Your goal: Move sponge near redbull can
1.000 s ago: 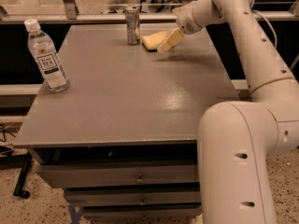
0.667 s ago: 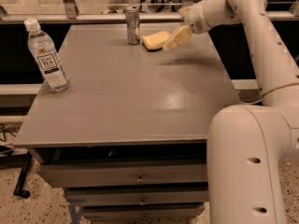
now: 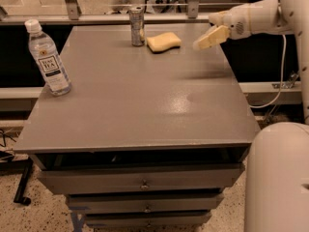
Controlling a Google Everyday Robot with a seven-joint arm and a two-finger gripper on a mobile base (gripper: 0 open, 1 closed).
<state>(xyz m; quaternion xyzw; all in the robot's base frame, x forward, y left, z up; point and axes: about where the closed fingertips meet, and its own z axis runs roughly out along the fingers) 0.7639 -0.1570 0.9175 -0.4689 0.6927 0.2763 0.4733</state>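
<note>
The pale yellow sponge (image 3: 164, 41) lies flat on the grey table (image 3: 140, 95) near its far edge. The slim silver redbull can (image 3: 137, 26) stands upright just left of the sponge, a small gap between them. My gripper (image 3: 208, 38) hangs above the table's far right part, to the right of the sponge and clear of it. It holds nothing.
A clear plastic water bottle (image 3: 49, 58) with a white cap stands near the table's left edge. The table is a drawer cabinet with drawers (image 3: 142, 183) below its front edge. My white arm (image 3: 256, 16) reaches in from the right. A rail runs behind the table.
The gripper has pulled back to the right and up. The sponge still rests on the table beside the can.
</note>
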